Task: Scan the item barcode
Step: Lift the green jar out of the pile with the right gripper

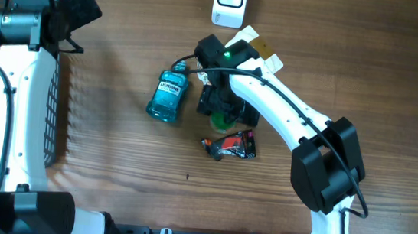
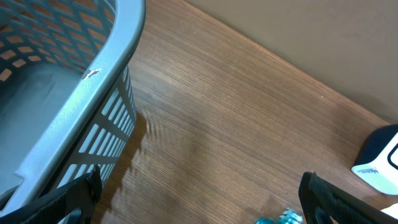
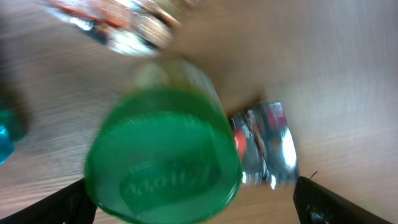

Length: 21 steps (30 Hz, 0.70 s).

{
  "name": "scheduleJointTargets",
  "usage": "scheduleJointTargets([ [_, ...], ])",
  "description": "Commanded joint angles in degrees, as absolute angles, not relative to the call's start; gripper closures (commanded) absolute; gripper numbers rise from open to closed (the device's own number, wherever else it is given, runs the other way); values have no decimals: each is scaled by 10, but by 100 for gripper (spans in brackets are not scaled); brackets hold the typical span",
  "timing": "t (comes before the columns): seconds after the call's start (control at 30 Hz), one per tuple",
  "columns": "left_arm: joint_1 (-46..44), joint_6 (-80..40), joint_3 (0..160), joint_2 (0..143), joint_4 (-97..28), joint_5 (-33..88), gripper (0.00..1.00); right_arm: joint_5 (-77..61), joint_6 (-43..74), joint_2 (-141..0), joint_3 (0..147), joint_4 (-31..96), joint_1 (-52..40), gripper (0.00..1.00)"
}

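A green-lidded container (image 3: 163, 158) stands upright in the middle of the table, blurred and filling the right wrist view. My right gripper (image 3: 193, 208) hangs open just above it, a finger on either side, and I cannot tell if they touch it. From overhead only a bit of the green lid (image 1: 222, 120) shows under the right gripper (image 1: 221, 109). The white barcode scanner (image 1: 230, 2) stands at the far edge and also shows as the scanner (image 2: 379, 163) in the left wrist view. My left gripper (image 2: 199, 202) is open and empty, over bare wood beside the basket.
A blue mouthwash bottle (image 1: 169, 96) lies left of the green container. A red and black foil packet (image 1: 229, 144) lies just in front of it. Yellow and white cards (image 1: 260, 48) lie near the scanner. A grey slatted basket (image 2: 81, 87) fills the table's left side.
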State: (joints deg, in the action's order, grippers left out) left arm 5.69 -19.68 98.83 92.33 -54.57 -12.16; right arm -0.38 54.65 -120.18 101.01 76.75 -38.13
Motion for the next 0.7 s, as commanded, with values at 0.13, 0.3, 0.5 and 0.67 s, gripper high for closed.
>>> scheduleJointTargets([
  [0.13,59,-204,985,931,-549,-125,0,-18,897,-1190,1020,767,-379,0],
  [0.3,59,-204,985,933,-550,-125,0,-18,1020,-1190,1020,761,-379,0],
  [0.5,59,-204,985,937,-550,-125,0,-13,1105,-1190,1010,760,-379,0],
  [0.67,59,-200,985,938,-551,-125,0,-14,1125,-1190,992,713,-379,0],
])
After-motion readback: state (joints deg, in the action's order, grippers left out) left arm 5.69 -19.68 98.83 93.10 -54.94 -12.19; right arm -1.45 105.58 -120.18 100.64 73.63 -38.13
